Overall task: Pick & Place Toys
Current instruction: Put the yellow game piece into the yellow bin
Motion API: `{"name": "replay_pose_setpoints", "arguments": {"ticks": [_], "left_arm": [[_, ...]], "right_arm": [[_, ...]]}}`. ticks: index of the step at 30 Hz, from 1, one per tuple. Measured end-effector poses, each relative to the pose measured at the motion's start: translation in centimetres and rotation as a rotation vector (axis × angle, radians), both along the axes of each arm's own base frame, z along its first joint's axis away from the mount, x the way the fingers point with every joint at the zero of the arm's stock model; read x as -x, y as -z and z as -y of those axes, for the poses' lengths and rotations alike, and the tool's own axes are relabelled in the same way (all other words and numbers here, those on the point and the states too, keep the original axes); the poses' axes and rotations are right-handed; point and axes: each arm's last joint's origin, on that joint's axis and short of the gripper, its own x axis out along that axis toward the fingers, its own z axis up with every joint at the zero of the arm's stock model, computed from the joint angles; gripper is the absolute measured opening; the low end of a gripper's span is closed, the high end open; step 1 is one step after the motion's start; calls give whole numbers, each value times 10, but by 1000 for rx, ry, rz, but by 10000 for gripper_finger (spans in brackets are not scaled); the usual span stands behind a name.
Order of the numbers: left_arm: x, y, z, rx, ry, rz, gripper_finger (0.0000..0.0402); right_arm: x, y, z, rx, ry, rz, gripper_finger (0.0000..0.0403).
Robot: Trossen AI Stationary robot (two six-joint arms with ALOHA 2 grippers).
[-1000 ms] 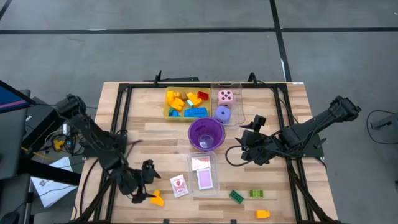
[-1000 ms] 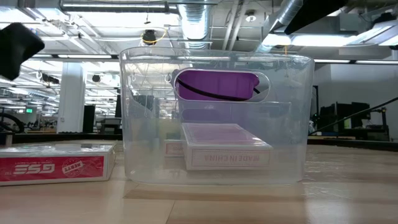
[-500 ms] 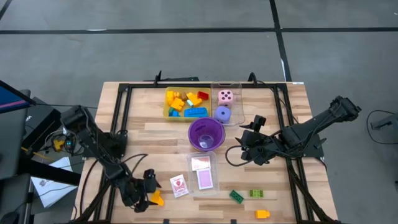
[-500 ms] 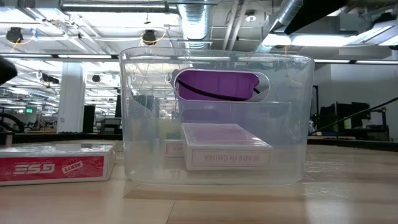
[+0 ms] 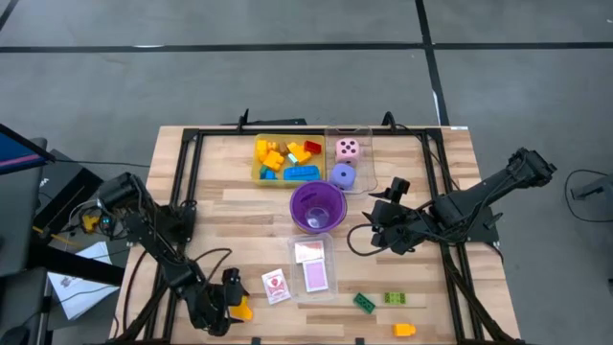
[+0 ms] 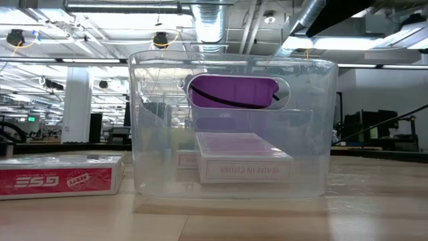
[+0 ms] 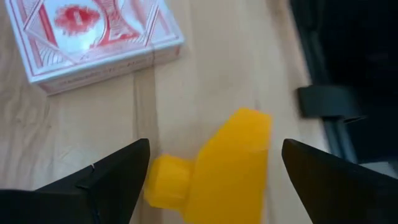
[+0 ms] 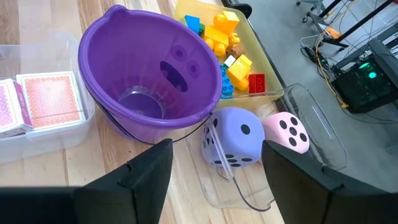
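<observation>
Several bricks (image 5: 284, 158) lie in the yellow tray (image 5: 255, 175); others wait on the tabletop (image 5: 450, 182). The left end effector (image 7: 208, 165), spread, straddles a yellow brick (image 7: 217, 168); the right end effector (image 8: 211, 158) hangs spread, empty.

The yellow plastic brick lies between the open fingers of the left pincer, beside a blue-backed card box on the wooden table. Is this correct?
Not quite: the card box is white with a red back, not blue, as the left wrist view shows. The rest holds: the yellow plastic brick lies between the open fingers of the left pincer on the wooden table.
</observation>
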Motion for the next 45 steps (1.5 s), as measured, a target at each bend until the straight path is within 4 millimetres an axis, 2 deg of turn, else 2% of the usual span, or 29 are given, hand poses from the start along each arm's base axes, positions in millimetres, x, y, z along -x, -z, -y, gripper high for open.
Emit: {"name": "replay_pose_setpoints", "arguments": {"ticks": [8, 14, 18, 24, 37, 41, 45], "left_arm": [[-1, 15, 8, -113, 6, -48, 360], [4, 18, 10, -155, 11, -41, 359], [5, 19, 9, -163, 10, -47, 333], [5, 19, 9, -173, 8, -47, 264], [4, 19, 7, -204, 16, -30, 265], [6, 12, 5, -221, 57, -24, 264], [2, -14, -1, -204, 69, 67, 264]], "right_arm": [[0, 0, 0, 0, 0, 0, 240], [0, 0, 0, -1, -1, 0, 240], [0, 0, 0, -1, -1, 0, 240], [0, 0, 0, -1, -1, 0, 240], [0, 0, -1, -18, -12, -9, 240], [0, 0, -1, -18, -12, -9, 240], [0, 0, -1, -18, -12, -9, 240]]}}
